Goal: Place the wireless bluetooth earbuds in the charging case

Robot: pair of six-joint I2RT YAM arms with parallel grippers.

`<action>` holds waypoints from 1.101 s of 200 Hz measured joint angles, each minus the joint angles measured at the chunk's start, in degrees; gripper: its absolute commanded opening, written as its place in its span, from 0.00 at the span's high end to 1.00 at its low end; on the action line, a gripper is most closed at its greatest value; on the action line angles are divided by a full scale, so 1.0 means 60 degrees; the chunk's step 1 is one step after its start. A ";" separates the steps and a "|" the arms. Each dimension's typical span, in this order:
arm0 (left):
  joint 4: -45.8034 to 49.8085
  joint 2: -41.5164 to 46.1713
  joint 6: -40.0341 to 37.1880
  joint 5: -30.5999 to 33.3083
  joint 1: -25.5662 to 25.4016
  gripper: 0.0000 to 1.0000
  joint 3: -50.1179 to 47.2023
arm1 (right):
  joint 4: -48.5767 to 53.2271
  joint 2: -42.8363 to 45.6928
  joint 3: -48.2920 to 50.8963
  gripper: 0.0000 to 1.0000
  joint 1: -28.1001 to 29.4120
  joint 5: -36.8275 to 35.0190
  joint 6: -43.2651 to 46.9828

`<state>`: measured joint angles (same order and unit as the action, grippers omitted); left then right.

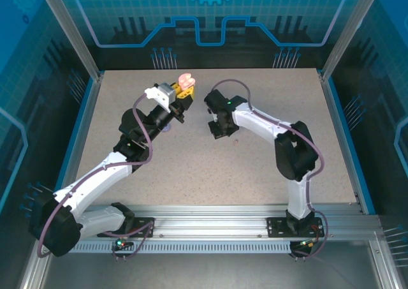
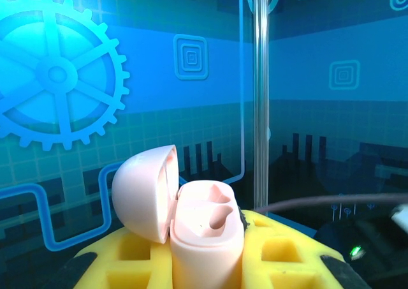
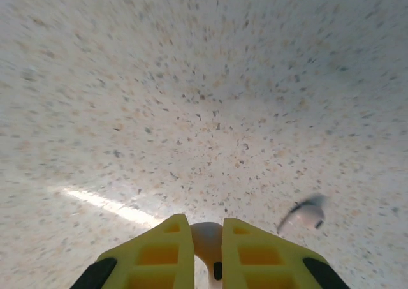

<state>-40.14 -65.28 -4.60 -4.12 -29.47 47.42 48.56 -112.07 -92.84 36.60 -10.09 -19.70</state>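
Aloft, the left gripper (image 1: pixel 184 92) clamps the open pink case (image 2: pixel 207 231) while the right gripper (image 3: pixel 207 251) pinches a pale earbud (image 3: pixel 205 237).

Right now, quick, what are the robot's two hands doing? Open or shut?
Left gripper: closed on the open pink charging case.
Right gripper: closed on a small pale earbud.
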 measured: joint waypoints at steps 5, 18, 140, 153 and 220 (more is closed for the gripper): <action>0.0000 0.0000 0.0000 -0.0033 0.0000 1.00 0.0000 | -0.0015 0.0240 0.0004 0.88 0.0000 0.0000 -0.0011; 0.0000 0.0000 0.0000 -0.0102 0.0000 1.00 0.0000 | -0.0040 0.0863 0.0004 0.88 0.0000 -0.0004 -0.0066; 0.0000 -0.0029 -0.1086 -0.1392 -0.0372 1.00 0.0554 | -0.1330 0.5563 -0.1020 0.85 -0.0047 -0.0484 0.0051; 0.0000 -0.0157 -0.1198 -0.1435 -0.0437 1.00 0.0594 | -0.1650 0.5858 -0.1020 0.85 -0.0044 -0.0382 0.0157; 0.0157 -0.0794 -0.1224 -0.1464 -0.0692 1.00 0.0594 | -0.2973 0.6706 -0.1020 0.84 0.0095 0.0525 0.0328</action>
<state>-39.20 -70.04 -11.94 -12.91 -33.63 50.98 30.72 -71.83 -98.96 37.17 -6.94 -17.74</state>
